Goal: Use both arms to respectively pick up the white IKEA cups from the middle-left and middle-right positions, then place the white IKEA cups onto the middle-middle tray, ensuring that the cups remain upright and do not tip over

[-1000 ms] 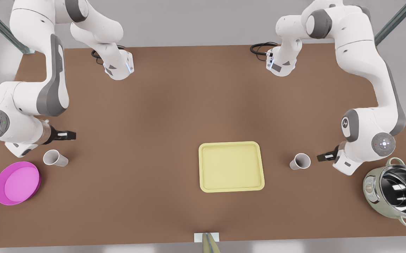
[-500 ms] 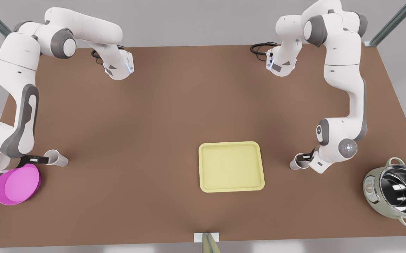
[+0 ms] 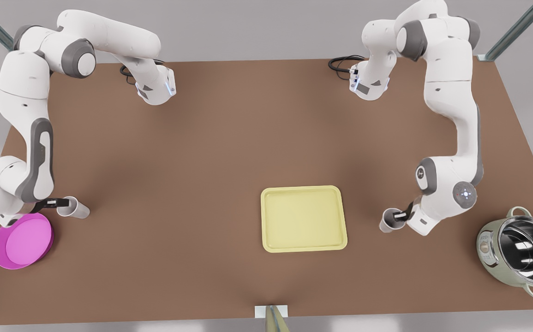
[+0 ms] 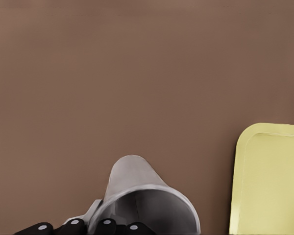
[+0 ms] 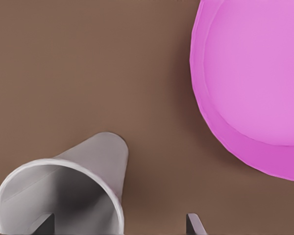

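- Left hand [image 3: 402, 215]: at the right-side cup [image 3: 388, 221] rim; its opening cannot be told.
- Right hand [image 3: 57, 202]: wide, astride the left-side cup [image 3: 74, 209] wall.
- Cups: probably light, stiff and slick; grip near the rim.

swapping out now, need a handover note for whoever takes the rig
Left gripper: at the rim of the cup on the front view's right, beside the tray.
Right gripper: open, at the other cup by the pink plate.
Done: nothing on the tray; both cups upright on the table.
Left: grip, lift, set both upright on the tray.
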